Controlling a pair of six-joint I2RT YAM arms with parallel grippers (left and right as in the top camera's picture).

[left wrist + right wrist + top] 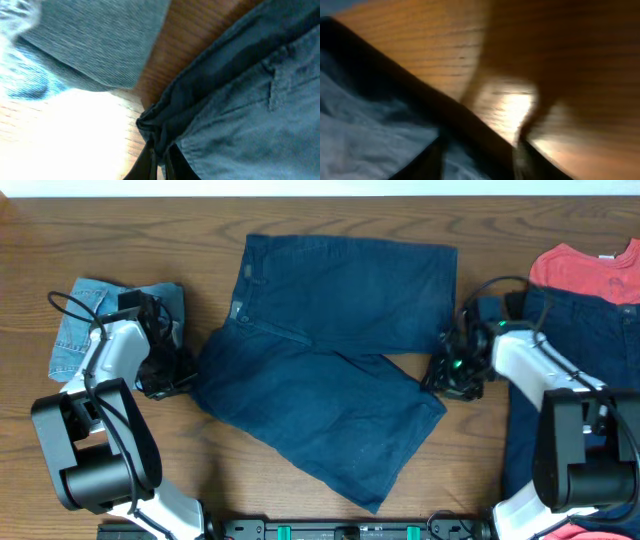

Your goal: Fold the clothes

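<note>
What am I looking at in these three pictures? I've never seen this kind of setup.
Two robot arms sit at a wooden table, each ending in a two-finger claw. The big picture looks down from above; the other two come from cameras on each wrist. Dark navy shorts lie spread in the middle. Light-blue denim shorts lie far left; a red T-shirt and more dark clothing sit far right. The left gripper is closed beside the navy shorts' edge. The right gripper is at the opposite edge, but its blurred picture doesn't show whether it grips.
</note>
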